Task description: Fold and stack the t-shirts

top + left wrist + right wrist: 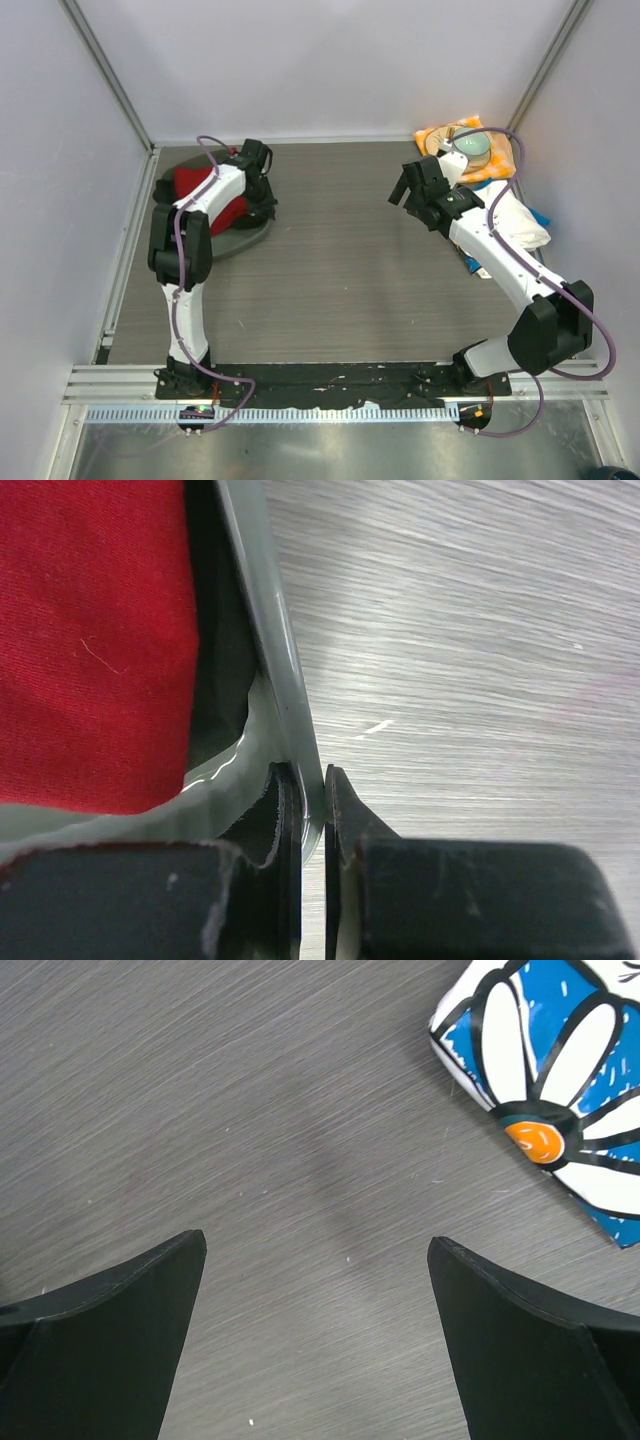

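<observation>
White walls (330, 60) close in a grey wood-grain table (340, 290), as we see from above. At its far left the left gripper (265, 208) is down at the edge of a round grey tray (235, 247) that holds the red t-shirt (190, 185). The right gripper (412, 200) hangs over bare table. Beside its arm lies the daisy t-shirt (528, 228), with a bowl (472, 146) on an orange cloth (500, 165) in the far right corner.

From the left wrist we see the fingers (275, 825) nearly together, pinching the thin tray rim between them. The red t-shirt lies inside the tray, apart from them.

From the right wrist we see the fingers (120, 1340) wide apart and holding nothing above the table. A corner of the daisy t-shirt sits at upper right, clear of them.
</observation>
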Motion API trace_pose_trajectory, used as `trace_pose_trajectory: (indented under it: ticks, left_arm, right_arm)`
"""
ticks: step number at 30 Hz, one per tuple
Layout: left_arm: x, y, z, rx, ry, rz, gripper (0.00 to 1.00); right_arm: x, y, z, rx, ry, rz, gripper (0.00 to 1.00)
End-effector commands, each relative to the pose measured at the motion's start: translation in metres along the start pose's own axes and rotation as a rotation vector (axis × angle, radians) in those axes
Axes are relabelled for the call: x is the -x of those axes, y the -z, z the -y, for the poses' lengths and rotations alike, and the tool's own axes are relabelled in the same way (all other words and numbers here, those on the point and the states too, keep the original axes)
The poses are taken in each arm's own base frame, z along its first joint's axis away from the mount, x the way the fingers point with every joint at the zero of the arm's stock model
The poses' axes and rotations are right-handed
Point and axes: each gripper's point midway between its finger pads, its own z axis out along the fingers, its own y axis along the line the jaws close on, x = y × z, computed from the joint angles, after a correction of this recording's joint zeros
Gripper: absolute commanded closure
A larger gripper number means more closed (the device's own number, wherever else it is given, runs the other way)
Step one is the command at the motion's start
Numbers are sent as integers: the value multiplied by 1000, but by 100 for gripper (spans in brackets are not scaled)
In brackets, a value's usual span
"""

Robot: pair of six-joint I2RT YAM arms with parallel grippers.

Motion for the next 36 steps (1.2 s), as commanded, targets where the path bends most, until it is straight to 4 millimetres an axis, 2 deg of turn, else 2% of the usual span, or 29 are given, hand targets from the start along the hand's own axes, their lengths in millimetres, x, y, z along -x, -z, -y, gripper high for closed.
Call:
trace_pose_trajectory:
  ticks: [1, 7, 11, 14, 16, 17, 18, 19, 20, 22, 23, 25, 26, 28, 30, 33, 34, 35, 36]
  left_arm:
    - [-12, 10, -39, 41, -76, -100, 100]
    - [-13, -6, -69, 66, -169, -157, 100]
    - [-12, -16, -84, 84, -301, -189, 100]
    - [3, -28, -94, 122, -314, -169, 100]
    - [23, -29, -91, 115, -345, -139, 100]
    - [24, -40, -98, 129, -357, -162, 100]
    - [37, -35, -97, 124, -388, -149, 100]
    - [42, -38, -102, 126, -383, -150, 100]
    - [47, -44, -114, 116, -345, -162, 100]
    - [58, -46, -123, 97, -332, -146, 100]
    - [63, -46, -137, 108, -315, -143, 100]
    - [67, -51, -141, 95, -303, -134, 99]
    - [74, -50, -160, 104, -263, -127, 99]
    - [78, -50, -167, 119, -258, -120, 99]
    - [76, -49, -167, 107, -257, -125, 98]
    - [79, -38, -166, 125, -223, -106, 94]
    - [82, -28, -165, 140, -210, -88, 93]
    - [86, -19, -164, 146, -191, -68, 91]
    - [86, -13, -159, 124, -187, -55, 82]
  right_arm:
    - [8, 15, -14, 71, -65, 51, 0]
    - [-2, 18, -25, 107, -63, 40, 0]
    - [-11, 21, -32, 131, -43, 33, 0]
    - [-17, 23, -38, 151, -29, 23, 0]
    - [-24, 25, -41, 161, -3, 17, 0]
    - [-26, 26, -40, 160, 6, 17, 0]
    - [-29, 26, -39, 158, 15, 10, 0]
    - [-29, 30, -40, 166, 26, 12, 0]
    - [-30, 32, -38, 170, 31, 12, 0]
    - [-31, 39, -40, 193, 37, 15, 0]
    - [-33, 40, -39, 197, 47, 14, 0]
    - [-36, 43, -38, 211, 56, 12, 0]
    - [-37, 46, -39, 223, 59, 15, 0]
    - [-42, 46, -42, 252, 59, 6, 0]
    - [-48, 43, -44, 259, 71, -3, 0]
    - [-57, 41, -52, 279, 85, -33, 0]
    - [-60, 40, -54, 286, 89, -42, 0]
    - [-62, 41, -55, 288, 92, -43, 0]
    - [-65, 42, -58, 296, 97, -43, 0]
